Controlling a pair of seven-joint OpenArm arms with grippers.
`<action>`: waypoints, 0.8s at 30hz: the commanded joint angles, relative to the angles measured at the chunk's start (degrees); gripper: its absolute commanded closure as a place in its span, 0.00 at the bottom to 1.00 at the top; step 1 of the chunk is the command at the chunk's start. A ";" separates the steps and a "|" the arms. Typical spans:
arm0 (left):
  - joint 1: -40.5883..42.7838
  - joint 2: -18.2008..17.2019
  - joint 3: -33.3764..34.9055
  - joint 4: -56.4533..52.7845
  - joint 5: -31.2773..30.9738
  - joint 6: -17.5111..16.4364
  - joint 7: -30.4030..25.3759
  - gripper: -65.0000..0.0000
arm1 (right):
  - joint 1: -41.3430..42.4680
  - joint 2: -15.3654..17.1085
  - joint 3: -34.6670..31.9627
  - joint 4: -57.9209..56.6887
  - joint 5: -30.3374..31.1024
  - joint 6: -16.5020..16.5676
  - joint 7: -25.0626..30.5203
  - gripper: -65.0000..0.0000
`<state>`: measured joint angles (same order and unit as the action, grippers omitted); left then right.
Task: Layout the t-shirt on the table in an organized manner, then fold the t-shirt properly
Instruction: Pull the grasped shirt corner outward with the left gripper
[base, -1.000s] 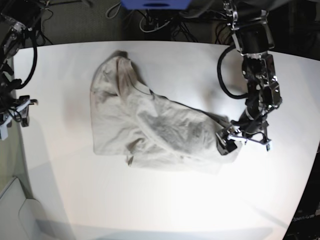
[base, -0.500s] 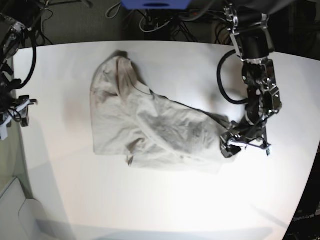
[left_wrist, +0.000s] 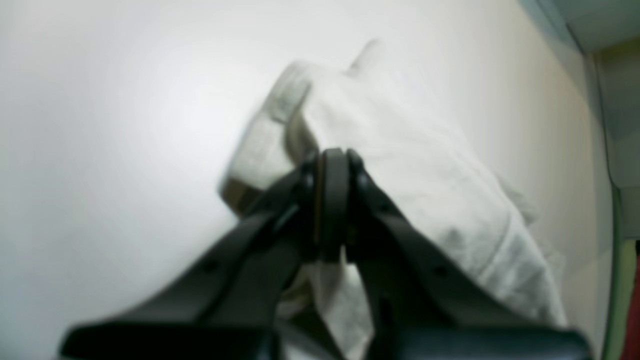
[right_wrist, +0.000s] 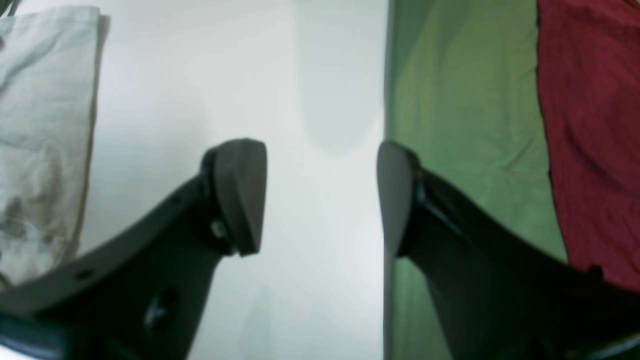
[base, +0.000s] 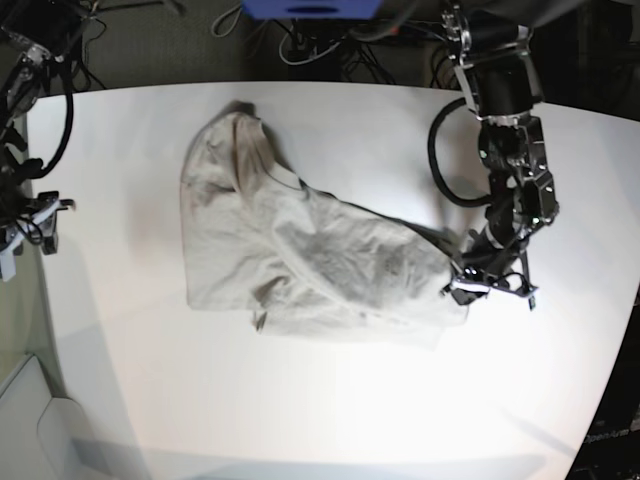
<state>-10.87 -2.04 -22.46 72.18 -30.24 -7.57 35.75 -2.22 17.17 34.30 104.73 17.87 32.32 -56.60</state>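
Black fingers of the left gripper are pressed together and they pinch a fold of the t-shirt at its edge; in the left wrist view the pale cloth comes out both above and below the closed tips. This gripper is at the side of the shirt that lies on the right in the base view, low over the table. The t-shirt is light grey-beige and wrinkled. It lies crumpled near the middle of the white table, with one bunched part toward the far edge and a wider, flatter part that reaches to the pinched corner. On the opposite side, the right gripper has its two dark fingers spread wide, and nothing is between them. It hangs over the table edge: one finger is above the white top, the other above a green surface beside the table, with a red cloth-like area further out. An edge of the t-shirt shows at the side of this wrist view, well apart from the open fingers.
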 joint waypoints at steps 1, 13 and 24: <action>-0.77 -0.29 0.00 3.11 -2.51 -1.09 -1.15 0.99 | 0.77 1.16 0.20 0.72 0.46 1.40 1.08 0.45; 7.75 -0.20 9.14 31.60 -14.73 -0.56 2.80 0.99 | 2.35 1.60 0.29 0.72 0.46 1.40 1.08 0.45; 23.31 -0.90 3.51 42.94 -15.43 -1.26 2.98 0.99 | 4.64 3.45 0.55 0.72 0.37 1.40 1.08 0.45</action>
<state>13.08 -2.72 -18.87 113.89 -44.53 -7.99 40.38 1.85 19.42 34.54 104.68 17.93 32.32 -56.40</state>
